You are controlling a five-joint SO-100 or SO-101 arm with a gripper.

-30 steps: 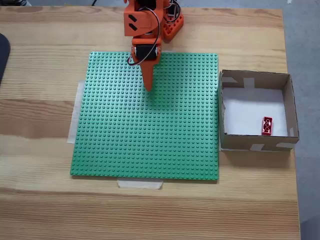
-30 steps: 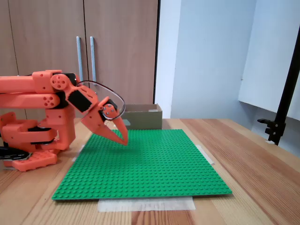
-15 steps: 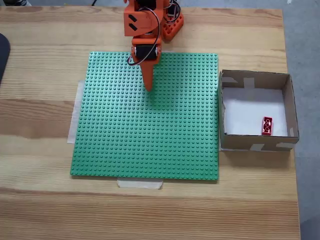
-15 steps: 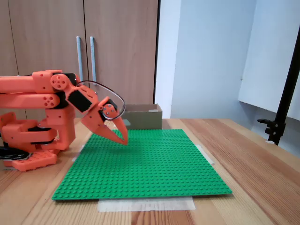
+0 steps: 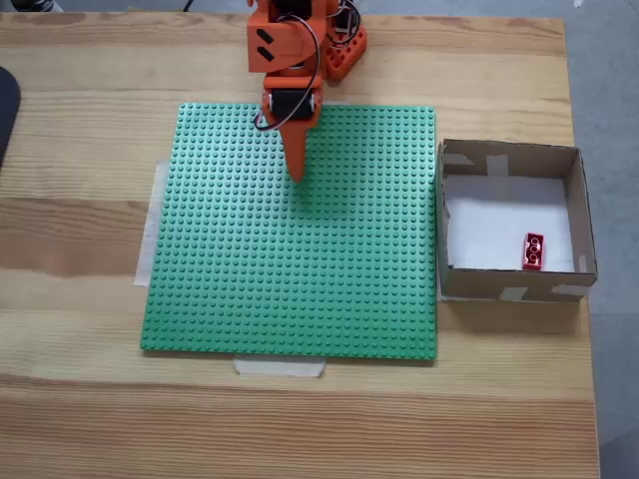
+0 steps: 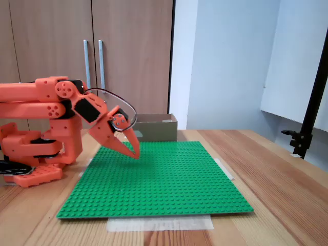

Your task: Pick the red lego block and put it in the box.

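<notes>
From the fixed view that looks down from above, my tool [image 5: 297,172] tapers to one orange plastic point over the far part of the green baseplate [image 5: 290,299], a big square sheet covered in even rows of small round studs. The fingers lie together and I carry nothing. The baseplate rests on my bench [image 5: 90,249], pale wood with long straight grain, and strips of pale tape [image 5: 280,367] show at the plate's near and left edges. Well to the right of my tool in this view stands the box [image 5: 582,200], square, of brown cardboard with low walls, a white bottom and pale tape patches at its corners. The red lego block [image 5: 534,251], a small glossy studded brick, lies on that white bottom near the box's right wall, far from my tool.

From the fixed view at the side, my tool [image 6: 136,152] points down at a slant, its tip closed and just above the studs. Beyond it, the box [image 6: 159,128] shows as a plain cardboard wall. Behind stand smooth wooden cupboard doors [image 6: 128,56] with slim metal handles.
</notes>
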